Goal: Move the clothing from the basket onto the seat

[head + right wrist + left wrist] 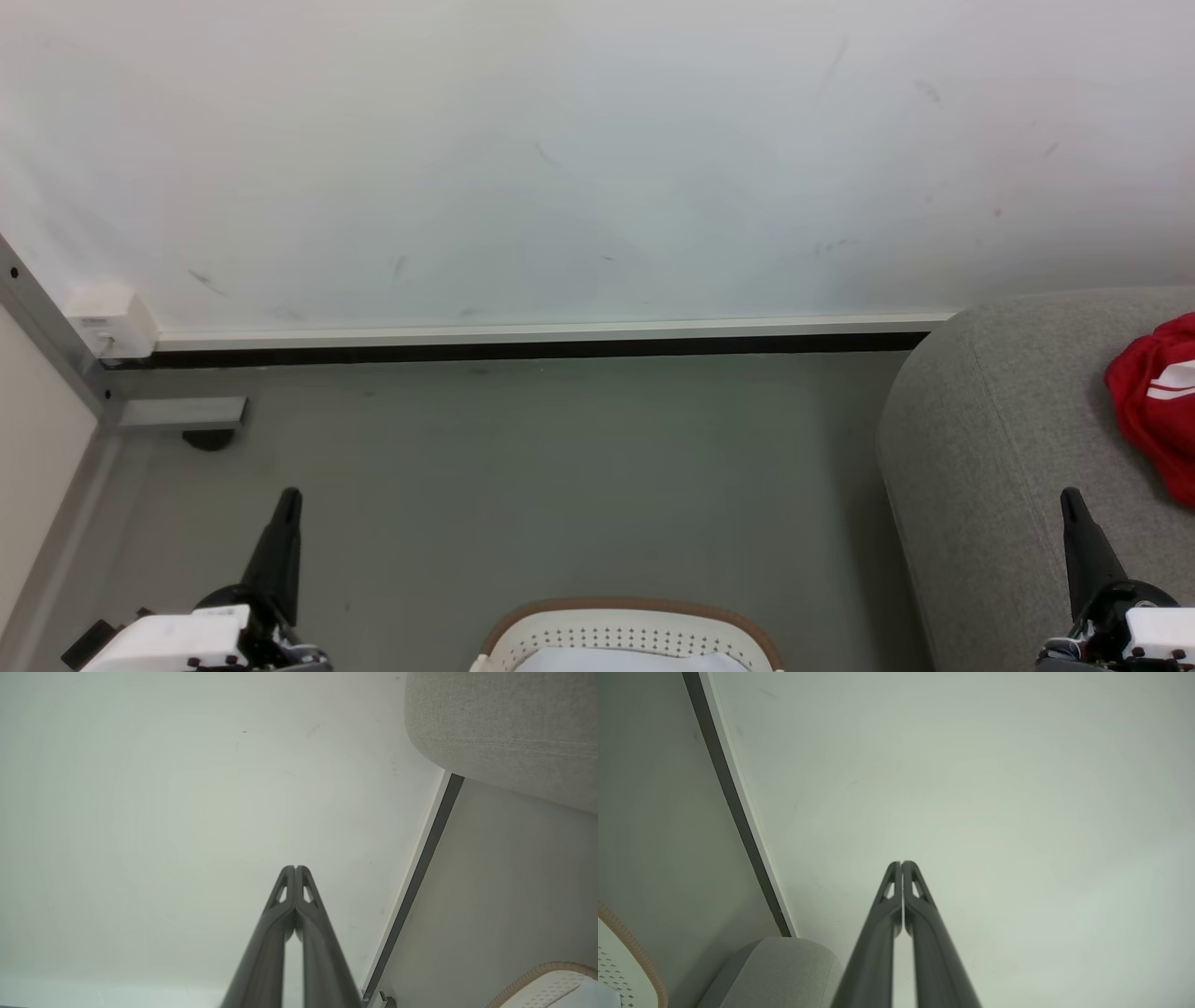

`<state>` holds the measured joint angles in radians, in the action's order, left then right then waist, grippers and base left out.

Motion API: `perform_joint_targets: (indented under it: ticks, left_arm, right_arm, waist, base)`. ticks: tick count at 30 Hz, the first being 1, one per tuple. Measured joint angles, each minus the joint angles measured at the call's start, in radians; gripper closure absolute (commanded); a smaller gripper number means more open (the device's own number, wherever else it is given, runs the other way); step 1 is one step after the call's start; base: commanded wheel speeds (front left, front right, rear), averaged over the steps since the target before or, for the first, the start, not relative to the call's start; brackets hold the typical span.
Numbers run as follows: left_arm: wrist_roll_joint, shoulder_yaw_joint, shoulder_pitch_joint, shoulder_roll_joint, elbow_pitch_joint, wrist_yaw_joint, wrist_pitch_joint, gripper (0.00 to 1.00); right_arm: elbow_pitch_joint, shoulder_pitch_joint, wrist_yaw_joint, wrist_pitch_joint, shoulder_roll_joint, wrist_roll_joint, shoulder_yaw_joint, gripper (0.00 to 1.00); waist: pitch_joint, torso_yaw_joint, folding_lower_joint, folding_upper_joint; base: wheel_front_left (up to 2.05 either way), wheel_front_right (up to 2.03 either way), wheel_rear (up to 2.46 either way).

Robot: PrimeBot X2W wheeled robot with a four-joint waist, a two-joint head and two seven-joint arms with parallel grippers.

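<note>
One jersey (1156, 411) on sofa (990, 448), near right jaws

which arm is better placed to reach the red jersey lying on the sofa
Right. The right claw shows shut against the sofa, just below the jersey in the head view. The left claw, also shut, is beyond the basket, over the floor.
</note>
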<state>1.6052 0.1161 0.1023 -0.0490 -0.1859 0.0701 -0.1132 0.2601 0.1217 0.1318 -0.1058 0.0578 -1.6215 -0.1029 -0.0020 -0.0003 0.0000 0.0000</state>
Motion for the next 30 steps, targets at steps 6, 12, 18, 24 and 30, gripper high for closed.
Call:
perform_joint_targets:
  ticks: [6,12,18,24,30]
  left_arm:
    - [0.000,0.000,0.000,0.000,0.000,0.000,0.000,1.00]
    - [0.000,0.000,0.000,0.000,0.000,0.000,0.000,1.00]
    - [0.000,0.000,0.000,0.000,0.000,0.000,0.000,1.00]
    - [0.000,0.000,0.000,0.000,0.000,0.000,0.000,1.00]
    - [0.000,0.000,0.000,0.000,0.000,0.000,0.000,1.00]
  right_arm:
    - [0.000,0.000,0.000,0.000,0.001,0.000,0.000,1.00]
    - [0.000,0.000,0.000,0.000,0.002,0.000,0.001,1.00]
    - [0.000,0.000,0.000,0.001,0.002,-0.001,0.002,1.00]
    - [0.000,0.000,0.000,0.001,0.004,-0.002,0.003,1.00]
    - [0.000,0.000,0.000,0.002,0.005,-0.005,0.005,1.00]
  waist:
    - [0.000,0.000,0.0000,0.0000]
    - [0.000,0.000,0.0000,0.0000]
    - [0.000,0.000,0.0000,0.0000]
    - [0.000,0.000,0.0000,0.0000]
    - [0.000,0.000,0.0000,0.0000]
  base:
    - [0.00,0.00,0.00]
    - [0.00,0.00,0.00]
    - [0.00,0.00,0.00]
    - [0.00,0.00,0.00]
    - [0.00,0.00,0.00]
